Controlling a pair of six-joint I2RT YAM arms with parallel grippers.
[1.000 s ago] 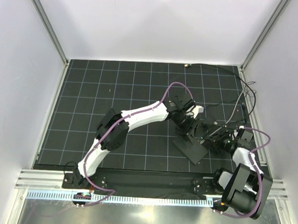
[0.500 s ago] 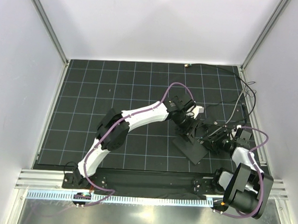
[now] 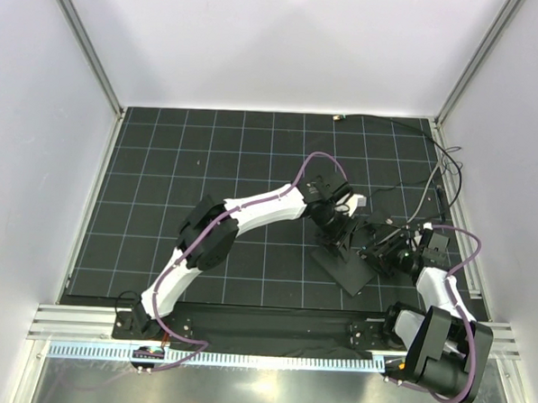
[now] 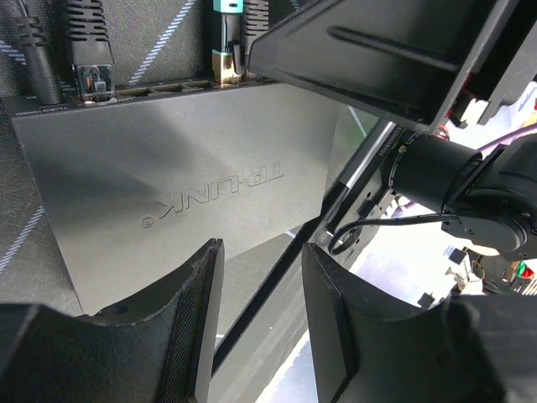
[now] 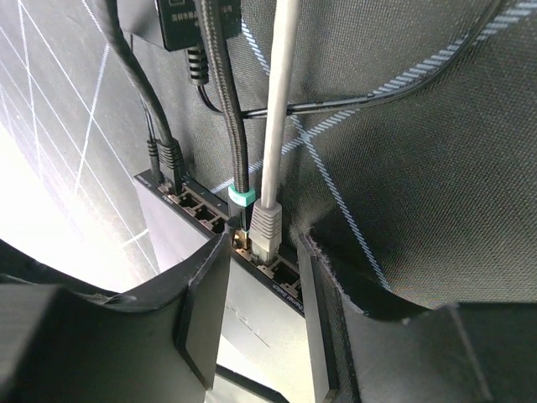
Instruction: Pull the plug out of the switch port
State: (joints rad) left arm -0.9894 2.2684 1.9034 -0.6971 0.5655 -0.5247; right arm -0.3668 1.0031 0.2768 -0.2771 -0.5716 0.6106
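The switch [image 3: 347, 271] is a flat black TP-LINK box, seen close in the left wrist view [image 4: 168, 193] and the right wrist view [image 5: 260, 327]. Along its port row [image 5: 201, 210] sit a dark plug with a teal collar [image 5: 241, 210] on a black braided cable, a grey plug [image 5: 267, 225] on a grey cable, and another dark plug [image 5: 172, 161] further left. My right gripper [image 5: 263, 242] is open, its fingers on either side of the teal-collared and grey plugs. My left gripper [image 4: 263, 250] is open over the switch's top and edge.
Black and grey cables [image 3: 432, 187] run from the switch toward the right wall and the far edge. A small black adapter [image 5: 180, 23] lies on the grid mat behind the cables. The right gripper's finger [image 4: 377, 59] fills the upper right of the left wrist view.
My right gripper has edged a little closer to the switch's port side. My left gripper has hardly moved.
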